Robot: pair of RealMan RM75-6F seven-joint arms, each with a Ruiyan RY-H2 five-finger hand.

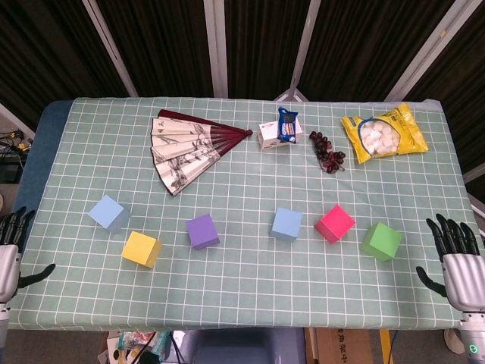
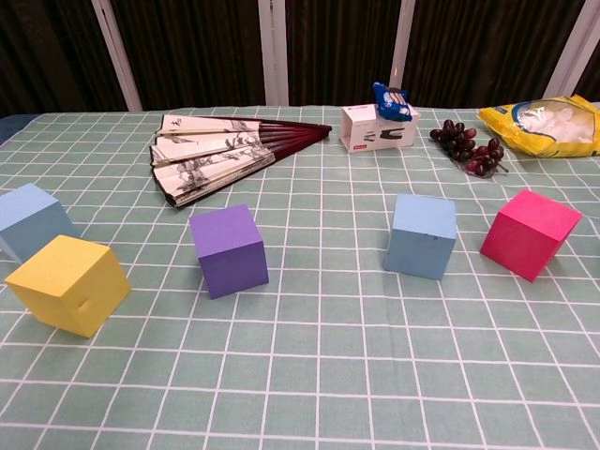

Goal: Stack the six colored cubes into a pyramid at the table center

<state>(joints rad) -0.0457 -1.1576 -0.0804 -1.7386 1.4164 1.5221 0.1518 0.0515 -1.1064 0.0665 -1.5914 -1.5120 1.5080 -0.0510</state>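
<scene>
Left robot hand [image 1: 9,246] (cut off at frame edge) seems spread and empty; right robot hand [image 1: 457,258] spread, empty.

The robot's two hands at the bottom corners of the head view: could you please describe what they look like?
Both are human-shaped hands with slim black fingers and a light grey, silvery palm shell. On the right hand the black thumb juts out sideways, and a small green ring mark sits on the wrist below. The left hand is cut off by the frame edge, showing the same black fingers and grey body. No cables are visible on the hands.

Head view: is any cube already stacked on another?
No, the cubes all sit apart on the table, for example the purple cube and pink cube.
</scene>
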